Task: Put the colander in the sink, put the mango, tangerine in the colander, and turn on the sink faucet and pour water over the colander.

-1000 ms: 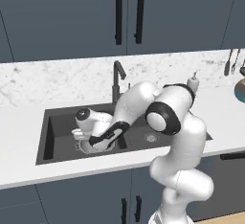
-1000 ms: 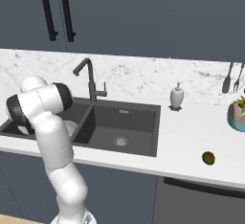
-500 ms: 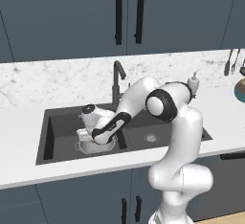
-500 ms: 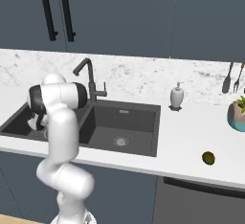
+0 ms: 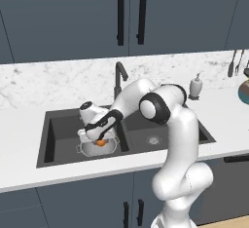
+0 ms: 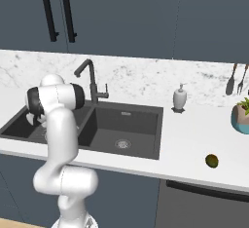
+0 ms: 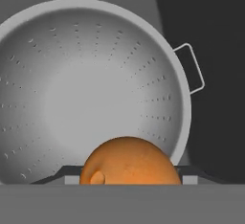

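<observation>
The silvery perforated colander (image 5: 92, 149) (image 7: 72, 89) sits in the left basin of the dark double sink (image 5: 53, 142) (image 6: 127, 124). My gripper (image 5: 99, 135) hangs just above the colander's near rim, shut on the orange tangerine (image 5: 100, 142) (image 7: 127, 163). In the hand view the fruit sits between the fingers over the bowl's edge, and one colander handle shows at the right. The dark green mango (image 6: 211, 161) lies on the white counter, far right of the sink. The black gooseneck sink faucet (image 5: 118, 76) (image 6: 90, 78) stands behind the divider.
A white soap dispenser (image 5: 196, 86) (image 6: 180, 98) stands behind the right basin. A potted plant (image 6: 241, 117) and hanging utensils (image 6: 234, 78) are at the far right. Dark cabinets hang above the marble backsplash. My own arm arches over the basin divider.
The arm's elbow has swung across toward the left basin, and the hand has settled with the tangerine over the colander. The colander and mango have not moved.
</observation>
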Robot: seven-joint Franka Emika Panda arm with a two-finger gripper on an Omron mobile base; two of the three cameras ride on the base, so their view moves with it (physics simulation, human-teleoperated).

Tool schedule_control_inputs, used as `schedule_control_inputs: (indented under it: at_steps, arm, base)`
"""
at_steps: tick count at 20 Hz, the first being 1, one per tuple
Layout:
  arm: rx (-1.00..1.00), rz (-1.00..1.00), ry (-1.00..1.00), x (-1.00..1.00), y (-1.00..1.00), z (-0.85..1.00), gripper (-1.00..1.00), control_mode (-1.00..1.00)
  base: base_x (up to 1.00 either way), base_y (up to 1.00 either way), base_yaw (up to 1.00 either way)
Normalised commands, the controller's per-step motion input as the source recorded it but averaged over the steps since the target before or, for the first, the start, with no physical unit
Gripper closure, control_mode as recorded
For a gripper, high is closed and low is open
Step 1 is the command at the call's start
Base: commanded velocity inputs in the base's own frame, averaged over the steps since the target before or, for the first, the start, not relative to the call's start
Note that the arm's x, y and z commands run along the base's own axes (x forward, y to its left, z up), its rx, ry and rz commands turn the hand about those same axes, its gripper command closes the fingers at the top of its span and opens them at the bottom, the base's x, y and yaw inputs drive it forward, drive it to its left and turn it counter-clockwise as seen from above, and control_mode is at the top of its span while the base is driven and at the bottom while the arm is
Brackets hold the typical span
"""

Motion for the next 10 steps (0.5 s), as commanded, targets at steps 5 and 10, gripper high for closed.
schedule_control_inputs:
  at_steps: [5,10]
  arm:
    - [-0.09,-0.01,0.09,0.0,0.0,-0.25,1.0,-1.0]
    - [-0.08,-0.01,0.06,0.01,0.0,-0.14,1.0,-1.0]
  base:
    - [0.0,0.0,0.0]
    - [0.0,0.0,0.0]
